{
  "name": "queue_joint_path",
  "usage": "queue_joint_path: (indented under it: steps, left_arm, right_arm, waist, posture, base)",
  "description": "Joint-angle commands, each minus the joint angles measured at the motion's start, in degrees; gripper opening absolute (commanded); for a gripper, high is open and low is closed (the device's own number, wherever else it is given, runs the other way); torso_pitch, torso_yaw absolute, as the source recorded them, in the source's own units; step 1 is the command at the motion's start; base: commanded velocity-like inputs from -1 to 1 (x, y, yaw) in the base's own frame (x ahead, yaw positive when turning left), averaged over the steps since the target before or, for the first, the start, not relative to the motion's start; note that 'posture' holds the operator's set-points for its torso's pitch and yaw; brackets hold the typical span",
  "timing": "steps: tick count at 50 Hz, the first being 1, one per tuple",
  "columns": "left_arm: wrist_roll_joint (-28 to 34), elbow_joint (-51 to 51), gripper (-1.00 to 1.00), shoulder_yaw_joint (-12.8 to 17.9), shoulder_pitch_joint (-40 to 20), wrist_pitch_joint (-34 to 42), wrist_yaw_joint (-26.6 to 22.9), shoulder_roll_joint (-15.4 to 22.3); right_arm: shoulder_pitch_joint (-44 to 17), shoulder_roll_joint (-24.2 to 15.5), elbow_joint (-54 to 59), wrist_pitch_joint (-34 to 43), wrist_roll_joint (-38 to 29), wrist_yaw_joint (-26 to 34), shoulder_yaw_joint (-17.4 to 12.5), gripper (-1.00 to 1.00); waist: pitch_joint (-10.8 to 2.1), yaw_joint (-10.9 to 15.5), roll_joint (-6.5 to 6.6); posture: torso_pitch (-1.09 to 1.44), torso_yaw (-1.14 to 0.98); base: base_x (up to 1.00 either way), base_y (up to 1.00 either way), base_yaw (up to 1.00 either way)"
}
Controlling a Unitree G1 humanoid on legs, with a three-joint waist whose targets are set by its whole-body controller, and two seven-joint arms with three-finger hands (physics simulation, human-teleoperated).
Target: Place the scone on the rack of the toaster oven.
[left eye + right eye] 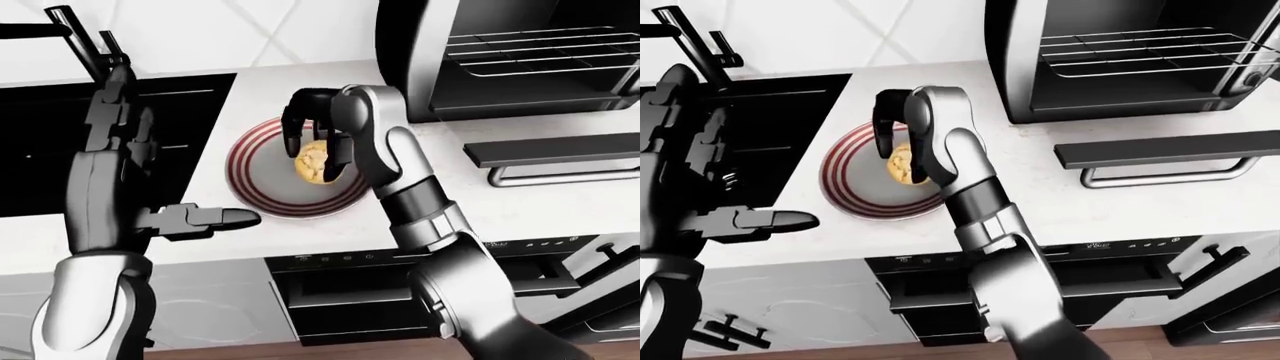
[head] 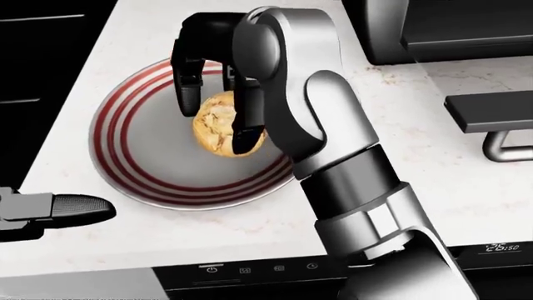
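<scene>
The scone (image 2: 210,119), round and golden, is over the red-ringed plate (image 2: 125,156) on the white counter. My right hand (image 2: 215,130) reaches over the plate from the lower right, and its dark fingers (image 2: 187,94) and thumb close round the scone from both sides. I cannot tell whether the scone still touches the plate. The toaster oven (image 1: 1120,52) stands at the top right with its door (image 1: 1170,150) folded down and its wire rack (image 1: 1140,49) bare. My left hand (image 1: 235,218) is open and empty, left of the plate.
A black sink (image 1: 40,150) lies left of the plate. A dark tap (image 1: 85,37) stands at the top left. Below the counter edge is a built-in oven with a control strip (image 1: 340,259). The counter (image 2: 417,187) runs between plate and toaster door.
</scene>
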Motion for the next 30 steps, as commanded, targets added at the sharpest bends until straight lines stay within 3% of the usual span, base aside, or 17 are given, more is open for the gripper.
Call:
queue_joint_path:
  steps: [1, 30]
  left_arm:
    - [0.04, -1.2, 1.0, 0.45, -0.77, -1.94, 0.22, 0.53]
    - [1.38, -0.65, 1.0, -0.89, -0.81, -2.38, -0.23, -0.45]
  right_arm:
    - [-2.35, -0.34, -2.16, -0.49, 0.69, -1.9, -0.33, -0.5]
    - [-12.24, -5.83, -11.77, 10.1, 3.42, -0.63, -3.26, -0.62]
  waist:
    - [-1.5, 0.0, 0.27]
    - [-1.08, 0.32, -0.12]
  posture:
    - [0.0, 0.0]
    - [0.0, 0.0]
  base:
    - [0.0, 0.0, 0.0]
    - [0.0, 0.0, 0.0]
